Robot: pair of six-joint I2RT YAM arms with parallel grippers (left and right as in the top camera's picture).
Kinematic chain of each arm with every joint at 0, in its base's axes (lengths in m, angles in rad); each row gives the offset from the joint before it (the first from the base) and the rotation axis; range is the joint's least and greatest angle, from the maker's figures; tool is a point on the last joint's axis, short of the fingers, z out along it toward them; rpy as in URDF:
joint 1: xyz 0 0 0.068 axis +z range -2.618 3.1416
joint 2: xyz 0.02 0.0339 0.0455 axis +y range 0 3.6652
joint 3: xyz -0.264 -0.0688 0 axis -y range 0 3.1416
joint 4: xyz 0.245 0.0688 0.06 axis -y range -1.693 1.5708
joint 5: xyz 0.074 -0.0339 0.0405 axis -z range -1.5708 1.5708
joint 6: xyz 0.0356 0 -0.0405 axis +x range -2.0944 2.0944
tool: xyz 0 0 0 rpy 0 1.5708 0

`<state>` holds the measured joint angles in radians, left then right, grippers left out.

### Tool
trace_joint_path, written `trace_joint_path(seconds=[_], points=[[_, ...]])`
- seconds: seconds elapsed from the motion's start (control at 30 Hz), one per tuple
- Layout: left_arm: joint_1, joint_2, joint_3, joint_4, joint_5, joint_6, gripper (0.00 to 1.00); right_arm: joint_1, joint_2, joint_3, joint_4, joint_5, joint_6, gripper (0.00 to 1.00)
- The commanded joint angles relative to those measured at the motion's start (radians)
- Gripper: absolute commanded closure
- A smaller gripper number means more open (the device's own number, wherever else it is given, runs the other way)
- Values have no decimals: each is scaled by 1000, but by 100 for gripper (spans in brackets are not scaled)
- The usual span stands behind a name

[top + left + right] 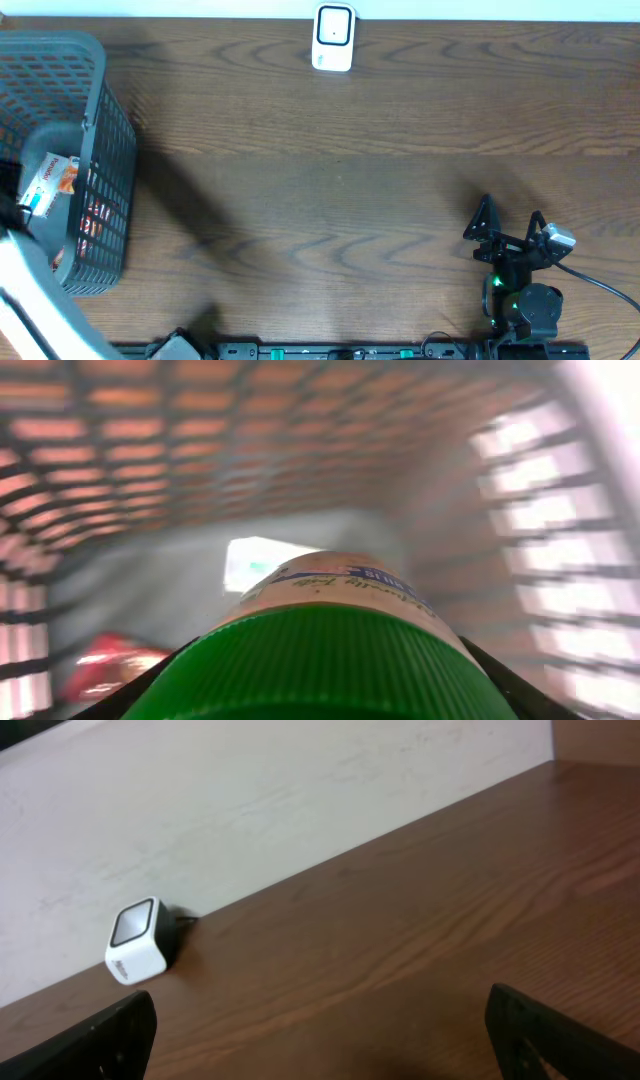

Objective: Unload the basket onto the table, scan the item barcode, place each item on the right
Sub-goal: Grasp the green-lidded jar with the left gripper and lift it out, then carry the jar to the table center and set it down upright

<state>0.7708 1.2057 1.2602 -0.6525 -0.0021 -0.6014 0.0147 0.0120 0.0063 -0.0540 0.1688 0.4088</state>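
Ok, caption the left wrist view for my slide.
Left end effector gripping a green ribbed-cap labelled bottle inside the grey plastic lattice basket.

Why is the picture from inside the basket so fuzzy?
Left wrist view: the left gripper is moving fast, so the basket mesh blurs; right wrist view: the scanner is fairly sharp; overhead view: crisp, soft shadows on the table.

Print on the bottle [335, 625] label — blurred, illegible
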Motion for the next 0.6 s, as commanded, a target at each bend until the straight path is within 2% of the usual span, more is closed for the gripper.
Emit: trace_joint_path(seconds=[0.0,0.13,0.27,0.43,0.53,0.57], points=[[-15,-163,34,42,330,-72,33,0,-5,-1,-3,-2,-14,1],[-111,-210,40,64,554,-149,33,0,-5,-1,-3,-2,-14,1],[-284,-205,38,67,624,-116,33,0,-5,-1,-3,-2,-14,1],[-546,-168,37,34,608,74,33,0,-5,-1,-3,-2,-14,1],[-695,-119,37,-43,525,203,33,0,-5,-1,-3,-2,-14,1],[-778,-81,37,-106,445,263,33,0,-5,-1,-3,-2,-14,1]])
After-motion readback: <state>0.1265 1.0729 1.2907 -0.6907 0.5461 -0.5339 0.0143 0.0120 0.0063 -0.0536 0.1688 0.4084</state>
